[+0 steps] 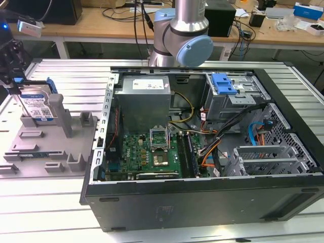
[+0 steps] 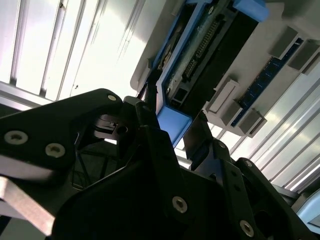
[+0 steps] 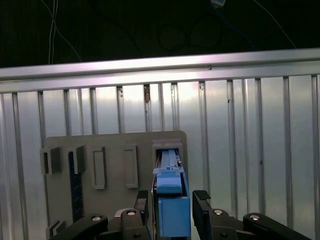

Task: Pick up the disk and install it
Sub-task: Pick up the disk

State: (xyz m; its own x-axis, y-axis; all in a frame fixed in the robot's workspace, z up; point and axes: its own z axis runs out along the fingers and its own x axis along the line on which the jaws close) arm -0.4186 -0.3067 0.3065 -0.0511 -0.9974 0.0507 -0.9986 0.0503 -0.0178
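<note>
The disk [image 1: 39, 104] stands on edge in a slot of the grey holder plate [image 1: 50, 147] at the exterior view's left, its white-and-blue label and blue frame showing. My gripper [image 1: 15, 88] hangs over the disk's upper end. In the first wrist view the gripper [image 3: 171, 197] is open, one dark finger [image 3: 201, 200] on each side of the disk's blue frame [image 3: 172, 215] with a thin gap. The second wrist view has the disk [image 2: 200, 50] and its blue corner between the same fingers of the gripper [image 2: 172, 127].
The open computer case [image 1: 202, 202] lies at the exterior view's right, with a grey power supply [image 1: 144, 98], a motherboard [image 1: 152, 152] and a drive cage with a blue latch [image 1: 225, 83]. The arm's joint [image 1: 185, 35] rises behind the case. A ribbed metal table [image 3: 240, 150] lies under it all.
</note>
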